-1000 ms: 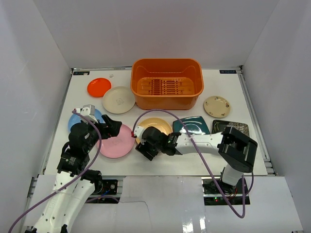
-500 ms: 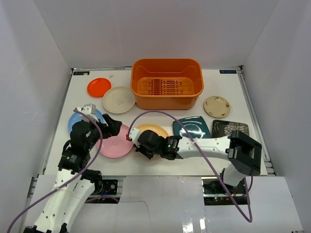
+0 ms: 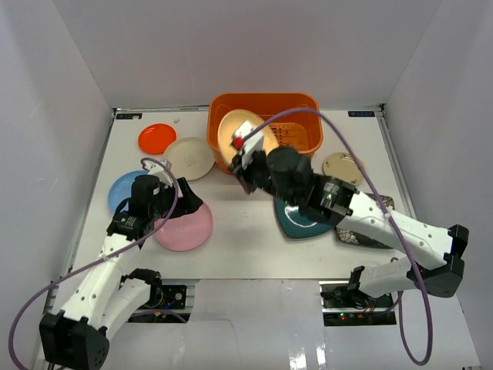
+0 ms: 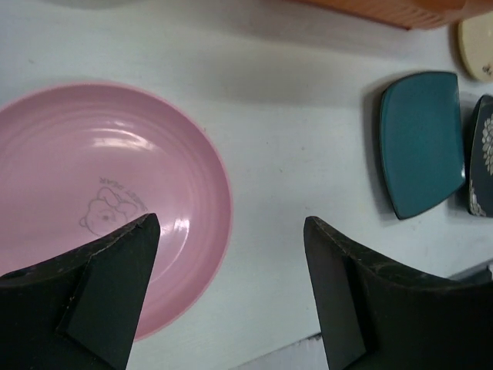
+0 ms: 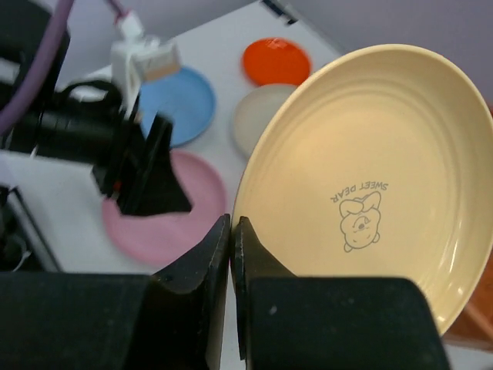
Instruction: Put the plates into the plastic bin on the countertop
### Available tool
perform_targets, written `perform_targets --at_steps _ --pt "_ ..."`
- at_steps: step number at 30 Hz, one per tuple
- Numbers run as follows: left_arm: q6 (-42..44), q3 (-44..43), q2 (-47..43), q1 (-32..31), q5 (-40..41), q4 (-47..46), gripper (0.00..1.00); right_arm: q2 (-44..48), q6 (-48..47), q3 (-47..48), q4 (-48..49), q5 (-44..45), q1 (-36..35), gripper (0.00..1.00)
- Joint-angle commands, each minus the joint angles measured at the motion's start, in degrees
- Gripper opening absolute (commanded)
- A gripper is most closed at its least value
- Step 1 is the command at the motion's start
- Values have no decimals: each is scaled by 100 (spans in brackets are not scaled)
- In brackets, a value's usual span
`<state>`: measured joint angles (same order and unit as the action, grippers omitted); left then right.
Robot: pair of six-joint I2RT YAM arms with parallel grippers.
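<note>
Right gripper (image 5: 232, 229), outstretched, holds yellow plate (image 5: 370, 177) tilted over plastic bin (image 3: 304, 100).

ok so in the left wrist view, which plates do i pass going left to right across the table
pink plate → square teal plate → square black flowered plate, cut off at the right edge. The small beige plate overlaps the black one in the order, so it is left out.
</note>
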<state>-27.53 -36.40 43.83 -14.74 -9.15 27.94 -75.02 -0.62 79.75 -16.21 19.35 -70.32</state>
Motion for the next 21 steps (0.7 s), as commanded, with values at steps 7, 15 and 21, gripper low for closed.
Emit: perform_targets --at_steps 7,15,21 --pt "20 -613 1451 -178 -1055 563 79 -1672 -1544 1796 241 -933 2188 8" --pt "-60 -824 2804 -1002 -440 844 73 -3166 -1871 2555 267 -1039 2681 8" --pt "-182 -1167 3315 -1504 509 1116 73 -4072 -2047 2722 355 -846 2822 8"
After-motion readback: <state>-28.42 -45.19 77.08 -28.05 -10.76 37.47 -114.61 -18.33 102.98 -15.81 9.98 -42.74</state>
